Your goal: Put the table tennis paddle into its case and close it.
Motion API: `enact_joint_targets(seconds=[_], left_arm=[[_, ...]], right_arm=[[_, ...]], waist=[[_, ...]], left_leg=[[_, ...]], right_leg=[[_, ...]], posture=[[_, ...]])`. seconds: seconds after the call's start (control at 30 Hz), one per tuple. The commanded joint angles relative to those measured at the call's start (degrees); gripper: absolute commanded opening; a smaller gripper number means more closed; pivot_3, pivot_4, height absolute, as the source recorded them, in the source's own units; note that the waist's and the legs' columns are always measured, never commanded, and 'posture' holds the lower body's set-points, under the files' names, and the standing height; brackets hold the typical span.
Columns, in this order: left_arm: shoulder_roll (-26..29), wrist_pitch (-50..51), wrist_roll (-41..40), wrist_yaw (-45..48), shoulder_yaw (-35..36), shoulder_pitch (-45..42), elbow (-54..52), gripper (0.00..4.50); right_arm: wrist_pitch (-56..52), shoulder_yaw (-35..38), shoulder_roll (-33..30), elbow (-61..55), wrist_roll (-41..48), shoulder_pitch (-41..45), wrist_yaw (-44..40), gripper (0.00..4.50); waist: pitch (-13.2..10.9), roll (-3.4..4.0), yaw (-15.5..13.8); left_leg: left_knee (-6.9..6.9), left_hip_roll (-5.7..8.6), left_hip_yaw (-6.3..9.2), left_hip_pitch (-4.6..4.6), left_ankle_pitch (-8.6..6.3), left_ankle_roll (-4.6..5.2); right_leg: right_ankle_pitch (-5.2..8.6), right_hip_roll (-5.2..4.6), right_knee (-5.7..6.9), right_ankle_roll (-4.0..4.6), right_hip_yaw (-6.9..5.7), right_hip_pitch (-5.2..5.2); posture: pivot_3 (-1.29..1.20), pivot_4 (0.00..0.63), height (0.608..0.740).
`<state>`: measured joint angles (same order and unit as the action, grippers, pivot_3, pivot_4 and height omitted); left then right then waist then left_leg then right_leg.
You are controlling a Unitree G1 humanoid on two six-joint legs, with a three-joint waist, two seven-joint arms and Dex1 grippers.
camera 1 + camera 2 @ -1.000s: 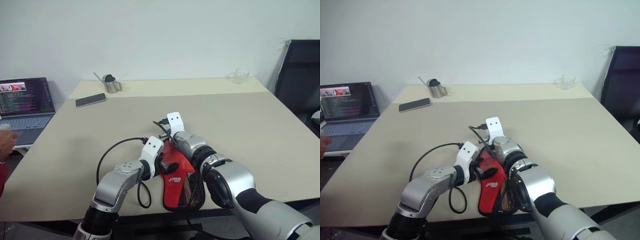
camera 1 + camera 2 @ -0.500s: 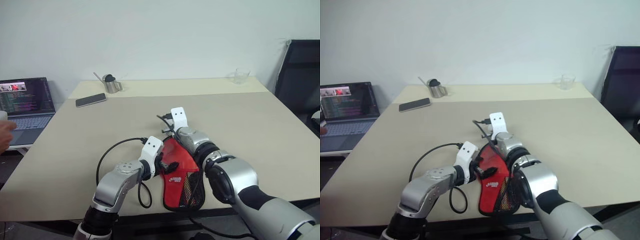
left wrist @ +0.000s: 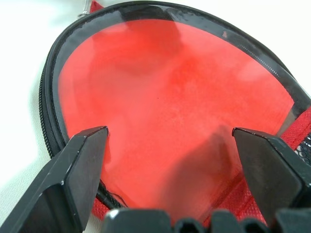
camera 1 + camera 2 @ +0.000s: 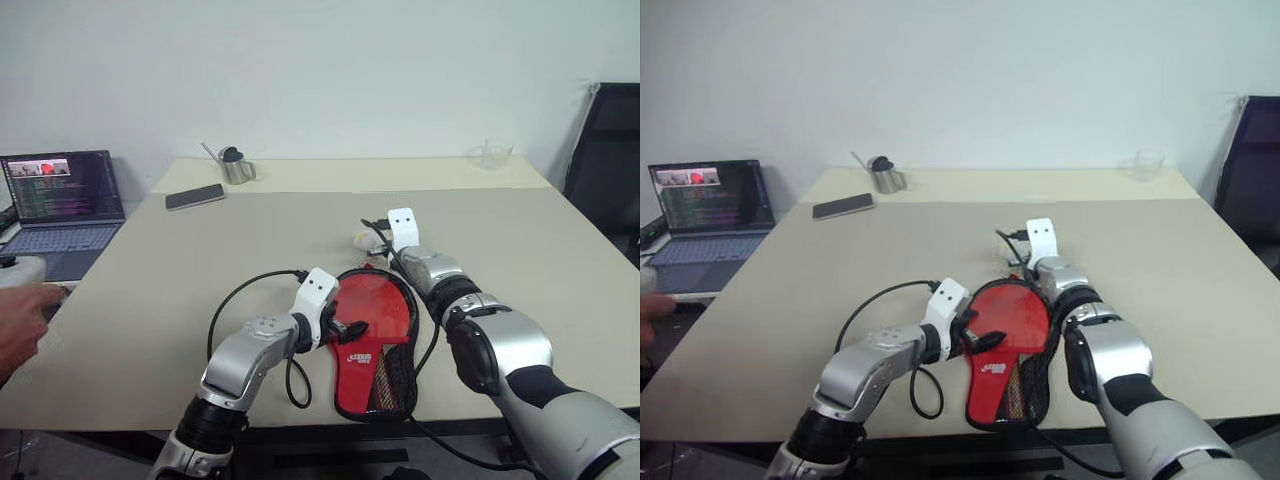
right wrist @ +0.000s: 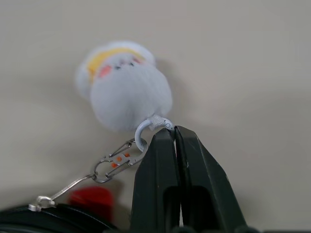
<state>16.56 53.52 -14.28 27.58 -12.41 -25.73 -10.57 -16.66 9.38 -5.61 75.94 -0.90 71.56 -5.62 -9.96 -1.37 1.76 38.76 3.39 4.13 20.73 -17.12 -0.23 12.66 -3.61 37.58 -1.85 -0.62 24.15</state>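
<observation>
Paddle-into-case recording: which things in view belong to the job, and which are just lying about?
Belongs to the job:
- case, lying on the table
- white charm clipped to the case's zip
- left gripper, fingers open over the case
- right gripper, shut at the charm's ring

Lying about:
- phone
- metal cup
- clear glass
- laptop
- a person's hand

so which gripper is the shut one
The right gripper: its black fingers are pressed together at the white charm's ring. The left gripper hangs open over the red case.
</observation>
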Motion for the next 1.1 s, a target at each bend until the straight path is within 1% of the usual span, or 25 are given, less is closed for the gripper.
enact_joint_targets(seconds=[0.03,0.13,0.3,0.57,0.7,0.8,1.03,1.1], left_arm=[[-0.2,0.49,0.4,0.81,-2.0,-0.06,3.6,4.5],[-0.32,-0.31,0.48,1.61,-2.65,-1.01,4.99,4.5],[-0.44,-1.42,0.56,2.96,-3.57,-2.27,7.01,4.5],[-0.62,-2.77,1.66,3.72,-4.59,-4.02,10.86,4.5],[-1.07,-3.55,1.96,3.7,-4.55,-5.03,12.87,4.5],[-1.35,-4.09,2.18,4.22,-4.95,-5.72,13.98,4.5],[-1.72,-5.36,2.96,5.87,-6.02,-7.47,16.43,4.5],[-1.8,-5.83,3.2,6.3,-6.17,-8.0,17.22,4.5]], right_arm=[[-1.73,-1.09,-2.97,-4.83,-0.2,-0.12,-1.52,0.04],[-3.16,-2.77,-5.6,-8.81,-1.23,-1.93,-3.0,0.04],[-10.32,-5.16,-9.49,-19.38,-1.16,-6.06,-6.8,0.04],[-22.53,-8.42,-15.21,-39.34,-0.28,-16.66,-14.68,0.04],[-30.3,-9.76,-18.44,-49.51,1.76,-21.26,-20.74,0.04],[-34.15,-10.95,-21.15,-54.85,3.27,-23.95,-25.01,0.04],[-41.12,-18.24,-31.8,-70.56,8.48,-31.02,-40.62,0.04],[-41.47,-19.89,-34.13,-73.23,9.33,-32.42,-43.25,0.04]], waist=[[-0.01,0.01,-0.01],[-0.02,0.04,-0.13],[-0.03,0.1,-0.45],[0.02,0.2,-1.61],[0.05,0.25,-1.72],[0.07,0.29,-1.71],[0.1,0.34,-1.83],[0.1,0.34,-1.77]], left_leg=[[0.0,0.0,0.0,0.0,0.0,0.0],[0.0,0.01,0.02,0.02,0.0,0.0],[0.0,0.03,0.15,0.09,0.0,0.0],[-0.01,0.05,0.15,0.17,0.0,0.0],[-0.02,0.04,0.15,0.18,-0.01,0.02],[-0.02,0.04,0.15,0.16,-0.01,0.03],[-0.02,0.04,0.16,0.18,-0.02,0.05],[-0.02,0.02,0.16,0.16,-0.03,0.05]], right_leg=[[0.0,0.0,0.0,0.0,0.0,0.0],[0.0,-0.01,-0.02,0.0,-0.03,-0.01],[-0.01,-0.04,-0.27,-0.03,-0.17,-0.11],[-0.04,-0.04,-0.53,-0.07,-0.19,-0.14],[-0.03,-0.04,-0.55,-0.08,-0.2,-0.14],[-0.03,-0.03,-0.57,-0.1,-0.21,-0.15],[-0.01,-0.02,-0.63,-0.13,-0.27,-0.19],[0.03,-0.02,-0.65,-0.19,-0.28,-0.22]], posture=[[0.0,0.15,0.74],[0.0,0.15,0.74],[0.0,0.15,0.74],[0.0,0.15,0.74],[0.0,0.15,0.74],[0.0,0.15,0.74],[0.0,0.15,0.74],[0.0,0.15,0.74]])
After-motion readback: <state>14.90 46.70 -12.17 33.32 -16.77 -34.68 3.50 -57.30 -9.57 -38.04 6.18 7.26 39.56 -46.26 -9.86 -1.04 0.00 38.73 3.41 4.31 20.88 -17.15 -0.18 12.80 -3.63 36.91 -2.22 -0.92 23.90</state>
